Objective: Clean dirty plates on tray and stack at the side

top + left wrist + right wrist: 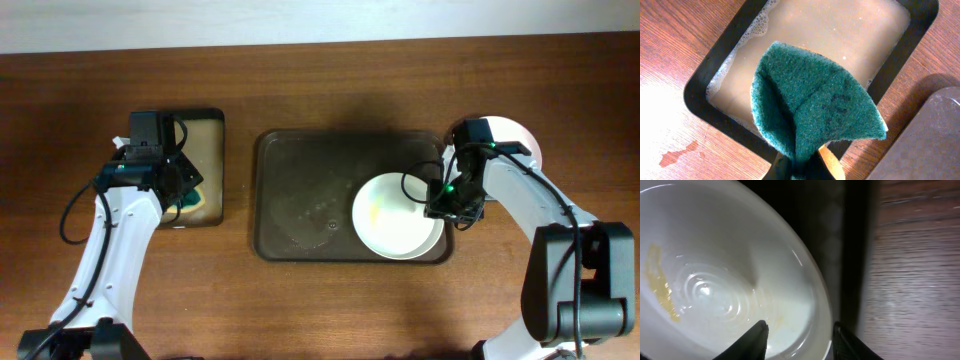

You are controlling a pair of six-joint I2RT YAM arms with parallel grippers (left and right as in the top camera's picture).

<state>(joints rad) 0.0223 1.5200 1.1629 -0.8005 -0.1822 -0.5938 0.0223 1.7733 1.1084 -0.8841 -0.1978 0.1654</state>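
Observation:
A white plate (395, 215) with a yellow smear lies on the right part of the dark brown tray (300, 190). My right gripper (447, 205) is open, its fingers astride the plate's right rim. In the right wrist view the plate (715, 270) fills the left side, with one finger of the gripper (800, 335) over its inside and the other outside the rim, above the tray (850, 255). A second white plate (520, 132) lies on the table right of the tray, partly hidden by the right arm. My left gripper (185, 190) is shut on a green sponge (815, 105).
A small black tray (205, 125) holding soapy water stands left of the brown tray; in the left wrist view the small tray (715, 65) lies under the sponge. A corner of the brown tray (935, 140) shows at the lower right there. Water drops mark the wood (675, 155).

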